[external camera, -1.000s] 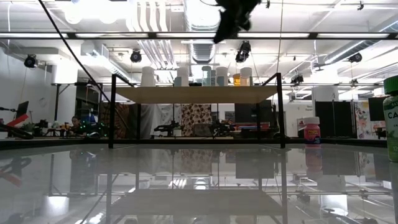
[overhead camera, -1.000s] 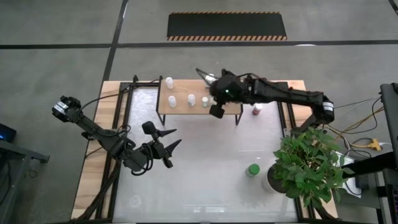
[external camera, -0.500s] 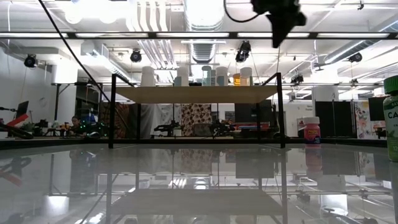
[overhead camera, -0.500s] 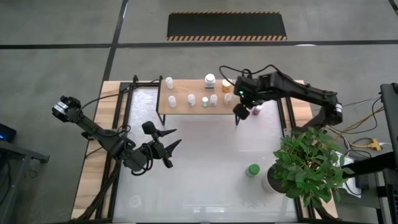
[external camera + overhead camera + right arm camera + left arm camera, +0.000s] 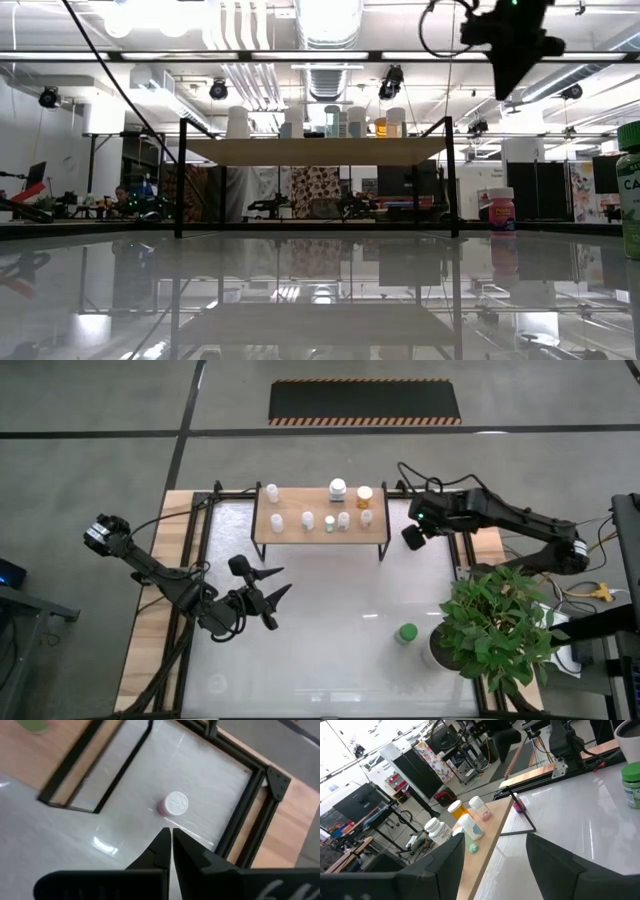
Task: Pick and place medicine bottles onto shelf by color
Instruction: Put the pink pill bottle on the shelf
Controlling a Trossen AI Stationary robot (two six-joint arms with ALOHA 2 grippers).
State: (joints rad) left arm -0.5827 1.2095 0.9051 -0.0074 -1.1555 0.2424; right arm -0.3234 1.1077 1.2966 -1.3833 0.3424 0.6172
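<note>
The right gripper (image 5: 412, 536) hangs in the air just past the right end of the shelf (image 5: 290, 532), its fingers (image 5: 161, 846) pressed together on nothing. Directly beneath it on the white tabletop (image 5: 330, 630) stands the pink bottle (image 5: 172, 805), upright and capped in white — hidden by the gripper from above, but clear to the right of the shelf's leg in the low view (image 5: 497, 210).

On the shelf board stand several bottles: white and clear ones in a loose cluster (image 5: 305, 520), a larger white-capped one (image 5: 338, 488) at the far edge, and the orange bottle (image 5: 364, 496) at the right end. The green bottle (image 5: 406, 633) sits alone on the near right of the table, beside the potted plant (image 5: 495, 625).

The left gripper (image 5: 272, 592) waits over the near left of the table — fingers spread apart, empty.
</note>
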